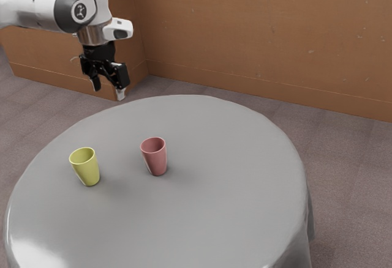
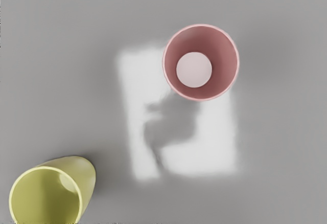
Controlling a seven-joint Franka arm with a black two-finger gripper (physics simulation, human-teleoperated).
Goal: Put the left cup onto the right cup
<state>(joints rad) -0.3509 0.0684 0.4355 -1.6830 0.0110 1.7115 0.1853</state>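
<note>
Two cups stand upright and apart on the round grey table (image 1: 233, 176). The yellow-green cup (image 1: 85, 166) is toward the exterior view's left, and the pink cup (image 1: 154, 155) is to its right, nearer the table's middle. My gripper (image 1: 109, 92) hangs open and holding nothing, well above the table's far left edge and clear of both cups. From the wrist view I look down into the pink cup (image 2: 200, 63), with the yellow-green cup (image 2: 48, 193) off to one side and the hand's shadow between them.
A brown wooden wall (image 1: 263, 29) runs behind the table. Grey carpet floor (image 1: 355, 170) surrounds it. Bare tabletop stretches to the exterior view's right of the pink cup and toward the front edge.
</note>
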